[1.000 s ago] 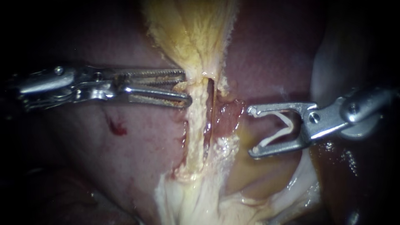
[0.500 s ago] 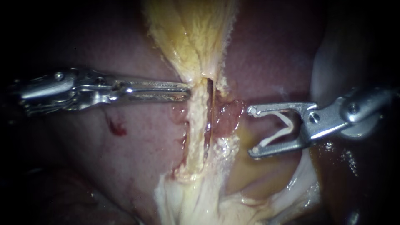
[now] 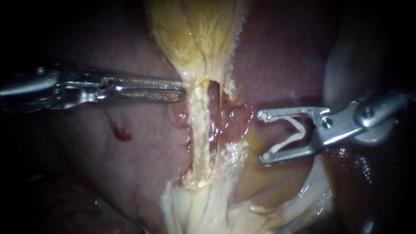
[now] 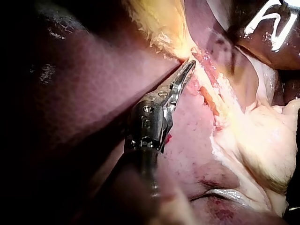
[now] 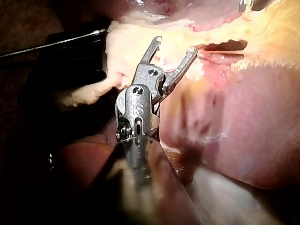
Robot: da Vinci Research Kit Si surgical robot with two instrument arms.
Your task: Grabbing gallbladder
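Observation:
The yellowish gallbladder narrows into a pale strand that runs down over the liver. My left instrument comes in level from the left, and its jaws are shut on the gallbladder's narrow lower end, drawing it leftward. In the left wrist view the same jaws pinch the yellow tissue at its tip. My right instrument waits to the right of the strand, apart from it. Its jaws stand wide, holding a white clip. The right wrist view shows these jaws ahead of pale fat.
A small red spot marks the liver below the left instrument. Raw reddish tissue lies between the strand and the right instrument. Pale fatty tissue spreads at the bottom, and a glossy pale fold rises at the right.
The left instrument's jaws went from open to shut at the gallbladder's narrow end, then drew back leftward, pulling the strand with them. The right instrument has not moved.

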